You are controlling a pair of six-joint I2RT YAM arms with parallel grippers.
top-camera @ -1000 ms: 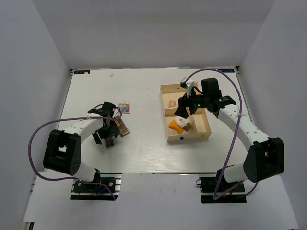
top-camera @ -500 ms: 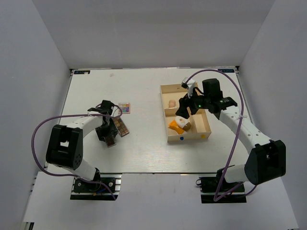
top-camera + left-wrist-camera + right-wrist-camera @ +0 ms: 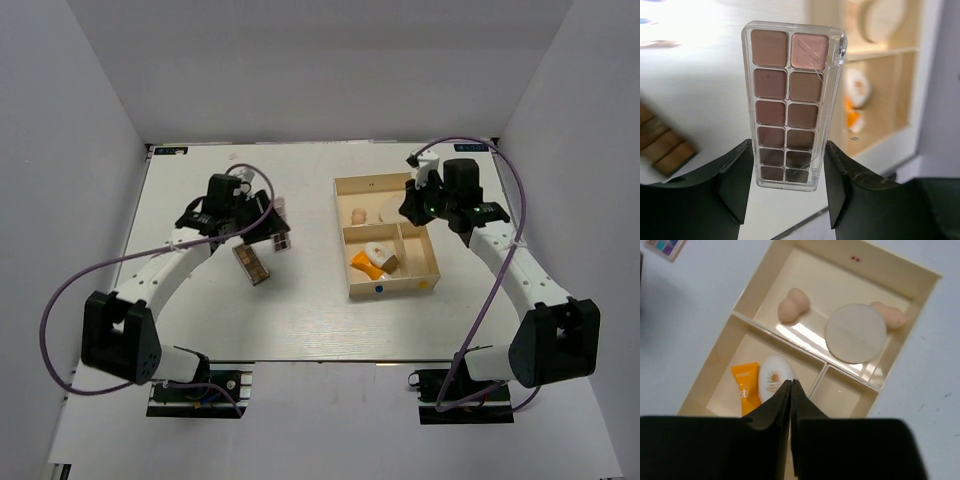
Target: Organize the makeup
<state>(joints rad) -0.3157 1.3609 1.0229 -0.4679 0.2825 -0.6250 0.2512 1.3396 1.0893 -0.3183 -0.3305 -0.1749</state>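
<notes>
My left gripper (image 3: 787, 186) is shut on the lower end of a long brown palette (image 3: 792, 100) and holds it up above the table. A second brown palette (image 3: 252, 262) lies on the table below. The cream box (image 3: 920, 277) holds two peach sponges (image 3: 792, 305) (image 3: 890, 315) and a round cream disc (image 3: 856, 333) in its back compartment. Its front left compartment holds an orange tube (image 3: 745, 387) and a white egg-shaped item (image 3: 775, 380). My right gripper (image 3: 791, 382) is shut and empty, hovering over the box. The small colourful palette (image 3: 665, 247) lies on the table left of the box.
The box's small front right compartment (image 3: 840, 392) has nothing in it. White walls close in the table on the left, right and back. The arms' purple cables (image 3: 100, 270) loop out beside each arm.
My left gripper has closed on a brown palette, lifted it off the table and carried it up and right. My right gripper has moved sideways above the box and shut.
</notes>
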